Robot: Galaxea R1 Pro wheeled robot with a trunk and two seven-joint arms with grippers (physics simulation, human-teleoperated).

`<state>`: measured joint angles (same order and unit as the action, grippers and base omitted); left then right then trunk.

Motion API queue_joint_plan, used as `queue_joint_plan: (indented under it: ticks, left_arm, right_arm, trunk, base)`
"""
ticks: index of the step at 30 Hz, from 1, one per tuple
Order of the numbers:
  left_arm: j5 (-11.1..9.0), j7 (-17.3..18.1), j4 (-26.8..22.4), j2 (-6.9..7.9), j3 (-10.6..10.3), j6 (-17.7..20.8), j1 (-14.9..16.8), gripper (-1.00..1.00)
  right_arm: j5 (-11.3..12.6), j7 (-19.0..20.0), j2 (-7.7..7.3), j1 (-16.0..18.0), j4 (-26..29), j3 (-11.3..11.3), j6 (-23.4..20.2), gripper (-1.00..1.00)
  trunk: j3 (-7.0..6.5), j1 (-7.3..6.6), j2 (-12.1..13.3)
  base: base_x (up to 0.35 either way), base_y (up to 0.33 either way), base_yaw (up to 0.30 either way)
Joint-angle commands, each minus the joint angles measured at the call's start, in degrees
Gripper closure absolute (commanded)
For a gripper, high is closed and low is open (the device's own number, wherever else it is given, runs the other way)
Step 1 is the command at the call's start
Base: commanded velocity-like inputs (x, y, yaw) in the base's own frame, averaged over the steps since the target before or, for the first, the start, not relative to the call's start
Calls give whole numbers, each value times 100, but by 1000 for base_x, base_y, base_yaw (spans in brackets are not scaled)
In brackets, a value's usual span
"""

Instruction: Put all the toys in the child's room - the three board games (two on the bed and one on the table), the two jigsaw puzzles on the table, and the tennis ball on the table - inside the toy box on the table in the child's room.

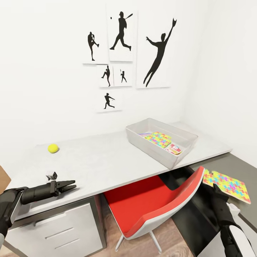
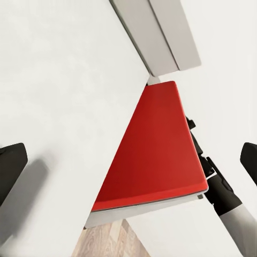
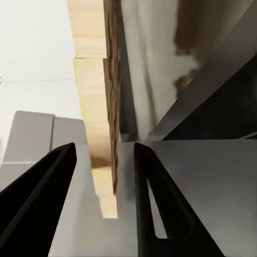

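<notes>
The clear toy box (image 1: pixel 150 151) stands at the table's right end, and in it lie a colourful jigsaw puzzle (image 1: pixel 158 138) and a board game (image 1: pixel 174 149). A yellow tennis ball (image 1: pixel 53 148) rests on the table (image 1: pixel 100 160) toward the back left. My left gripper (image 1: pixel 71 185) hovers open over the table's front left edge, well short of the ball. Low at the right, below the table top, my right gripper (image 1: pixel 216 187) is open around a second jigsaw puzzle (image 1: pixel 228 185). In the right wrist view its thin edge (image 3: pixel 101 134) runs between the fingers (image 3: pixel 53 176).
A red and white chair (image 1: pixel 153 207) is tucked under the table between my arms, its seat (image 2: pixel 155 155) also in the left wrist view. A grey drawer unit (image 1: pixel 57 228) sits under the table's left part. Baseball silhouettes (image 1: pixel 121 32) hang on the white wall.
</notes>
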<state>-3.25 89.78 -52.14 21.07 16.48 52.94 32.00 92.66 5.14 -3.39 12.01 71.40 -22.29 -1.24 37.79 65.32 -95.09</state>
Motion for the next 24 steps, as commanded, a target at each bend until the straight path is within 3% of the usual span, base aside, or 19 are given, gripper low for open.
queue_joint_plan:
  ticks: [1,24]
  left_arm:
    - [35,22,2,1,-5,67,-1,-100]
    - [35,22,2,11,4,75,-1,-100]
  right_arm:
    - [68,22,2,14,-2,-3,-15,100]
    - [75,22,5,47,5,0,-25,100]
  trunk:
    - [6,0,-2]
    - [6,0,-2]
  base:
    - [0,0,0]
    - [0,0,0]
